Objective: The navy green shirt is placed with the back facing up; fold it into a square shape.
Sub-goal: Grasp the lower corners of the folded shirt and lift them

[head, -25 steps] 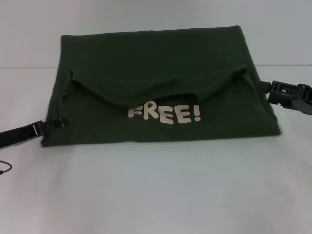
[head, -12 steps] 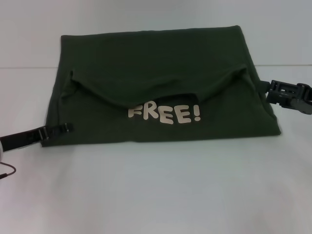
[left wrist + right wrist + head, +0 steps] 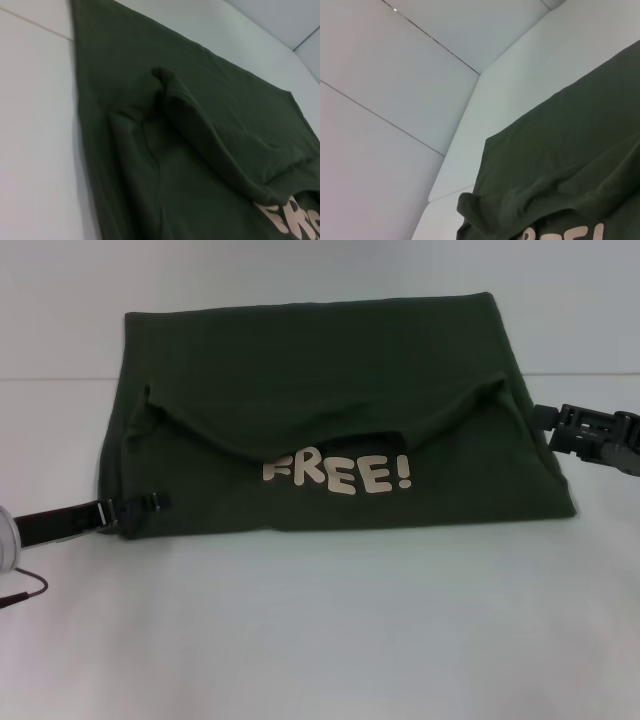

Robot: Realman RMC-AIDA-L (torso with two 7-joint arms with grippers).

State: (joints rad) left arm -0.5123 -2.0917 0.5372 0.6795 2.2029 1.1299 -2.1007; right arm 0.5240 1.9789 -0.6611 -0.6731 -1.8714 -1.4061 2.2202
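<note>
The navy green shirt (image 3: pixel 320 370) lies on the white table as a wide folded slab. Both sleeves are turned in, and a flap is folded over so the pale "FREE!" lettering (image 3: pixel 336 473) faces up near the front edge. My left gripper (image 3: pixel 150 505) lies low at the shirt's front left corner, its tip over the fabric edge. My right gripper (image 3: pixel 545 418) sits at the shirt's right edge beside the folded sleeve. The left wrist view shows the shirt (image 3: pixel 200 125) with its rolled fold up close. In the right wrist view the shirt (image 3: pixel 570 160) lies below a pale wall.
White table (image 3: pixel 320 640) spreads in front of the shirt. A thin dark cable (image 3: pixel 25 590) loops by the left arm at the left edge. The pale wall rises a little way behind the shirt's far edge.
My left gripper has slid to the right along the table and onto the shirt's front left corner. The right gripper has hardly moved, but the shirt's front left corner has been pushed in to the right.
</note>
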